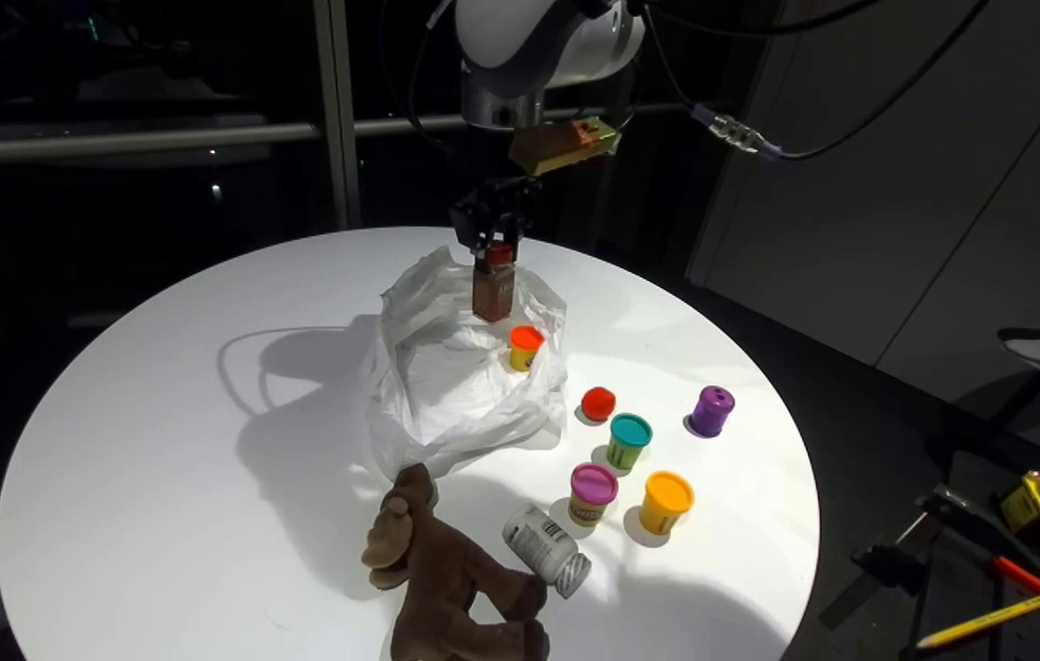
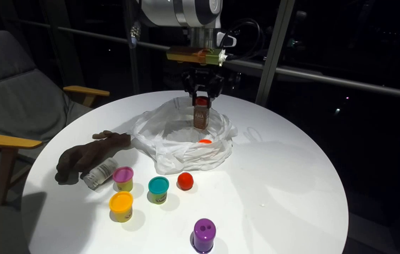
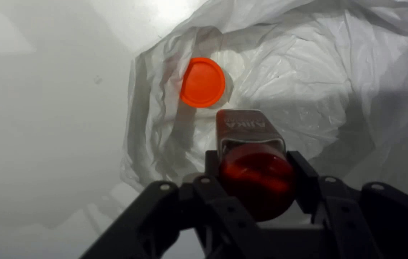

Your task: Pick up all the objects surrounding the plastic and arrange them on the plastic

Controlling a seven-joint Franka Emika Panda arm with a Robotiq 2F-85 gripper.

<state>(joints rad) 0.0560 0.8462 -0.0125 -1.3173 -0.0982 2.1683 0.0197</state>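
Spice jar [image 2: 201,119] labelled AJIKA, red-capped and brown below, pinched at the cap by the gripper [image 3: 256,171], one finger against each side, and held nearly upright within the open mouth of the white plastic bag [image 2: 189,158]; contact between base and plastic hard to tell. Inside the same bag, orange-lidded Play-Doh tub [image 1: 525,349], upright near the wall and near the jar, with a fold of plastic lapping over the lid's edge in the wrist view. Outside, on the round white tabletop [image 1: 143,514]: red ball [image 1: 598,404] near the bag, with teal-lidded tub [image 1: 629,442] just beside; then pink-lidded tub [image 1: 592,496] and yellow-lidded tub [image 1: 665,503], near each other, all three tubs upright with lids on. Purple pencil sharpener [image 2: 204,235] standing apart from these, two holes visible in the top. White bottle [image 1: 545,548] lying on its side between pink-lidded tub and brown plush moose [image 1: 437,562]. Moose also on its side, tan antlers showing, head right at the bag's edge, contact there unclear. Overhead, white robot arm [image 2: 185,12]; past the tabletop in an exterior view, grey armchair [image 2: 16,77] with wooden armrests. Likewise off the tabletop, yellow pencil [image 1: 994,620].
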